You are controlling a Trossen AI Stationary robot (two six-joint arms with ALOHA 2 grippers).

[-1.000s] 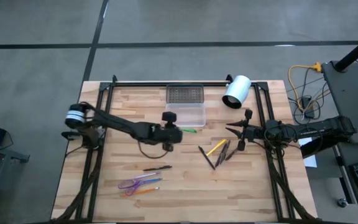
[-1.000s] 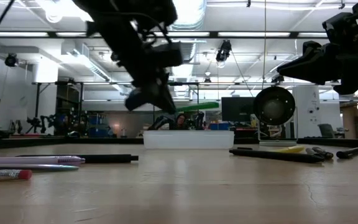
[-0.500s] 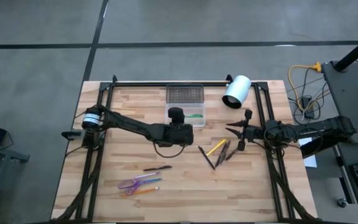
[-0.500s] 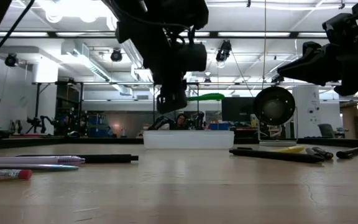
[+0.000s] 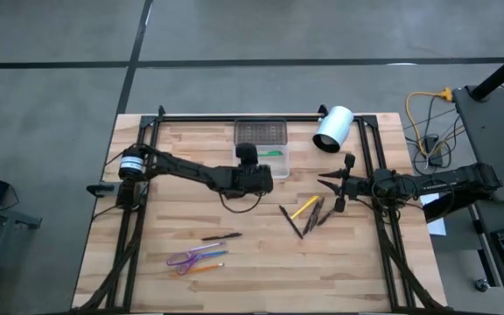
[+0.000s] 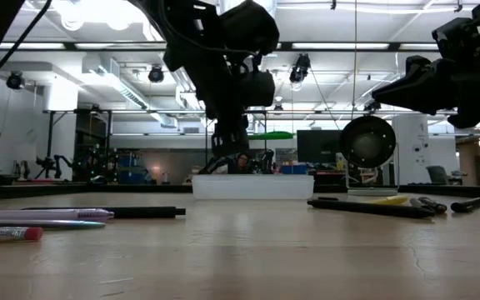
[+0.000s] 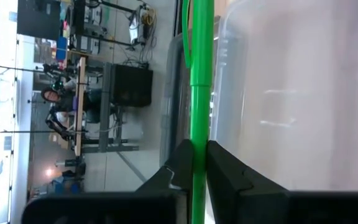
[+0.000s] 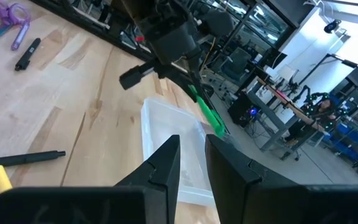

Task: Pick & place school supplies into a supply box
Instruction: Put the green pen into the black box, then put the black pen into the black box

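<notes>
My left gripper is shut on the green pen above the clear supply box. The box has a dark mesh part at its far end and rests flat on the table. In the low view the pen lies level above the box. My right gripper hovers at the table's right, open by a narrow gap and empty, above the yellow pencil and dark pens. The purple scissors, the blue and orange sticks and a dark pen lie near the front. My left gripper pinches the green pen's shaft between its two fingers, which lie across the pen. The fingers come mostly from the side, tilted slightly down. The pen is lifted clear and level over the box, its long part sticking out toward the table's right.
A white cylinder with a dark opening lies at the far right, beside the box. Black frame rails run along the table's left, right and far sides. Bare wood lies between the box and the front items.
My left gripper has carried the green pen toward the table's far edge, from just near of the box to above it. The pen has stayed level and clear of the table. My right gripper has kept still.
</notes>
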